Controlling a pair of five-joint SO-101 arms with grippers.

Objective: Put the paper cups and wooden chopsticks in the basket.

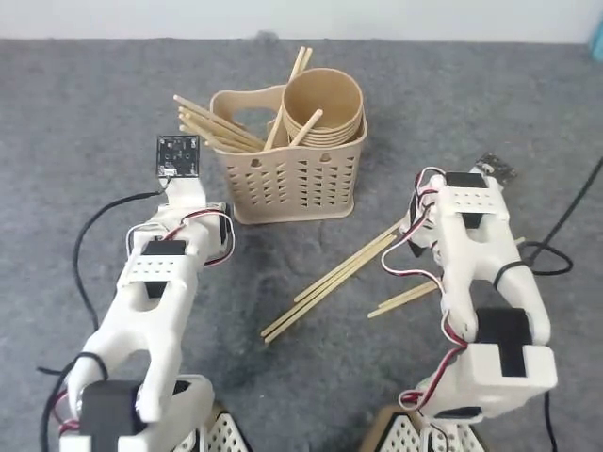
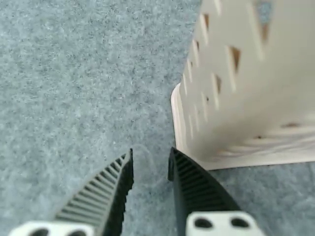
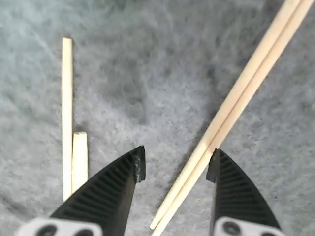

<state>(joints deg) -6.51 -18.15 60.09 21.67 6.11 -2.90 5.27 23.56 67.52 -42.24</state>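
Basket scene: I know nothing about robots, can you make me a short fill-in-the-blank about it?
The paper cups are stacked ____ the basket.
Loose chopsticks lie on the carpet beside the ____ arm.
The right gripper hangs over two of them with its jaws ____.
Missing: inside; right; open.

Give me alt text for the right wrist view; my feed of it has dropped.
The right gripper hangs open over a pair of wooden chopsticks lying side by side on the grey carpet, their near ends between its fingers. Beyond one finger lie two more chopsticks, apart from the pair.
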